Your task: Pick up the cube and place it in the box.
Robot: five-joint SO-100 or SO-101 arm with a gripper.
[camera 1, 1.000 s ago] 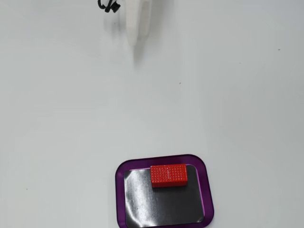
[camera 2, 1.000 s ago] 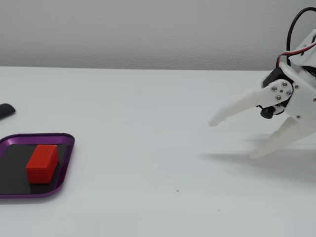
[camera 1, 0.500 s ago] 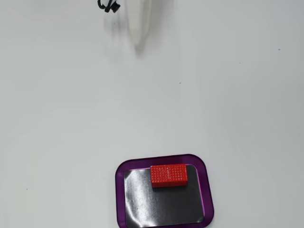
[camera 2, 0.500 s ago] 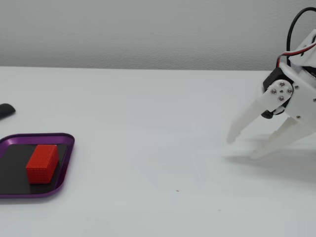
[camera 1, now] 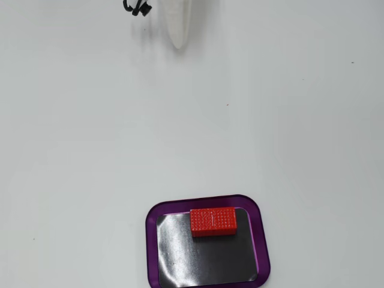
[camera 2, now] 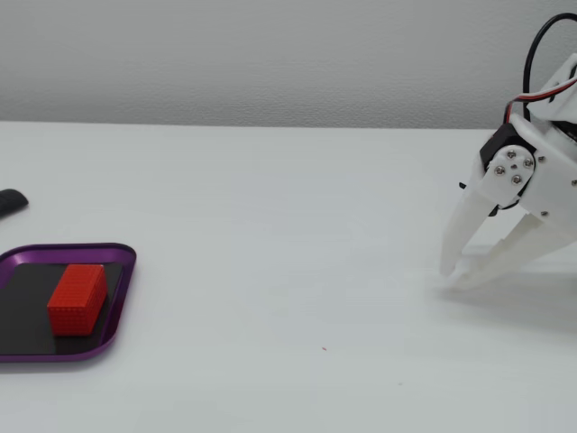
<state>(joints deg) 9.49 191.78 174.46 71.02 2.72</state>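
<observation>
The red cube (camera 1: pixel 213 222) lies inside the box (camera 1: pixel 153 225), a purple-rimmed tray with a black bottom, near the tray's far edge in a fixed view. In the other fixed view the cube (camera 2: pixel 77 299) sits in the box (camera 2: pixel 122 302) at the far left. My white gripper (camera 2: pixel 453 278) is at the far right, tips down close to the table, far from the tray. Its fingertips nearly meet and hold nothing. From above, only its white tip (camera 1: pixel 179 43) shows at the top edge.
A small dark object (camera 2: pixel 11 201) lies at the left edge behind the tray. A black cable clip (camera 1: pixel 137 7) shows beside the arm at the top. The white table (camera 1: pixel 270 120) stretches between gripper and tray.
</observation>
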